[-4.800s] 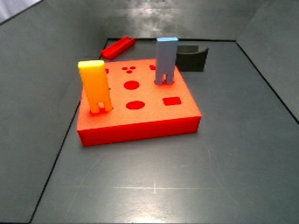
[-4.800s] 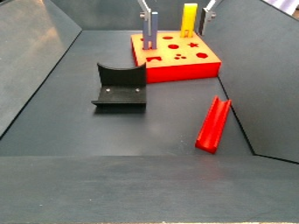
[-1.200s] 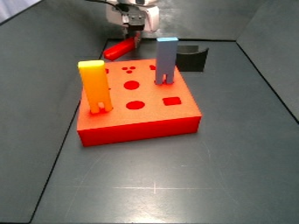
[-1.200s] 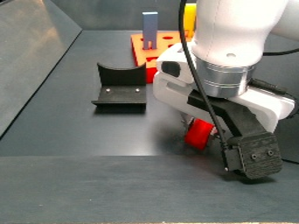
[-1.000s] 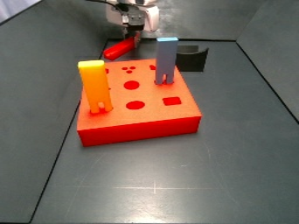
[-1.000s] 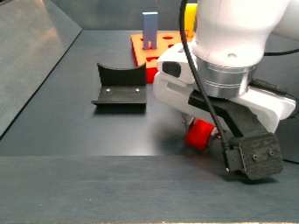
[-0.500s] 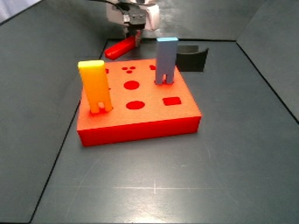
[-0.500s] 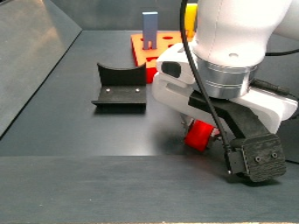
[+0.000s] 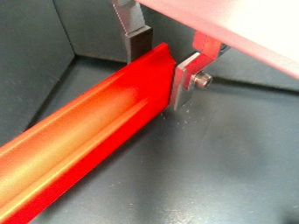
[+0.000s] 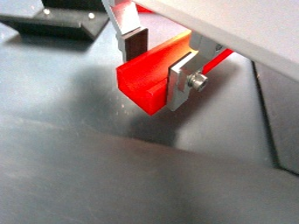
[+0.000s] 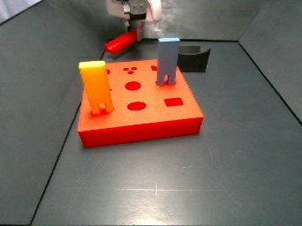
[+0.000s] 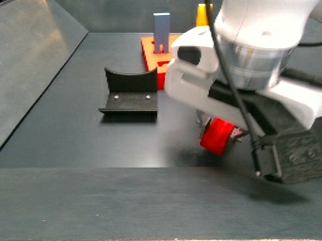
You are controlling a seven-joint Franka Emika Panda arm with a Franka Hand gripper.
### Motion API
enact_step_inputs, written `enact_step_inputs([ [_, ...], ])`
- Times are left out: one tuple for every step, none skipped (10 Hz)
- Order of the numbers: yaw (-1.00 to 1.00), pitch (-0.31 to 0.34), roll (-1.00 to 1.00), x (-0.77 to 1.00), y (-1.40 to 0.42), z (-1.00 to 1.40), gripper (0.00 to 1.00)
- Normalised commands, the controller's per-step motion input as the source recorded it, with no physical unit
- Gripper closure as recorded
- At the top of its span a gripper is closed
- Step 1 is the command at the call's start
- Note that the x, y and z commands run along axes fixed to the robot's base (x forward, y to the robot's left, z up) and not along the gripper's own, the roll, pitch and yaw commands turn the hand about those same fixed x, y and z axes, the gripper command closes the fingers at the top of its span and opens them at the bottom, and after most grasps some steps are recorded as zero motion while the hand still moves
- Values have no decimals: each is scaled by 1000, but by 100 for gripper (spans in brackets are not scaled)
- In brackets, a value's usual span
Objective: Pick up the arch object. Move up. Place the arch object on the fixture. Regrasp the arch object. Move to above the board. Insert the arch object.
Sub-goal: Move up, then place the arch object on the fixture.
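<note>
The arch object [image 9: 93, 131] is a long grooved red channel held between my fingers. My gripper [image 9: 162, 63] is shut on one end of it, with a dark pad [image 9: 136, 42] on one side and a silver plate [image 9: 187, 79] on the other. In a side view the gripper [image 11: 137, 32] holds the arch object [image 11: 122, 42] a little above the floor behind the board [image 11: 136, 122]. The arch object also shows under the arm in a side view [image 12: 220, 135] and in a wrist view [image 10: 152, 72]. The fixture [image 12: 130, 92] is a dark notched block on the floor, apart from the gripper.
A yellow-orange block [image 11: 94, 86] and a blue-grey block [image 11: 169, 60] stand upright in the board. The fixture [image 11: 193, 58] sits just behind the blue-grey block. Grey walls enclose the floor on both sides. The arm's large white body [image 12: 258, 56] hides much of one side view.
The gripper, shut on the arch object's end, has risen and lifted it off the floor. Well before that the arch object lay alone on the floor with the gripper's fingers in view over the board.
</note>
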Motion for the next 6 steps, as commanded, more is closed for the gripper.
enact_step_inputs([
  [-3,141,42,-13,-5,385,100],
  [0,170,60,-5,-5,259,100],
  [6,187,73,-6,-8,175,100],
  [0,0,0,0,0,1000,100],
  [6,4,4,-1,-2,1000,100],
  [4,33,14,-12,-3,1000,100],
])
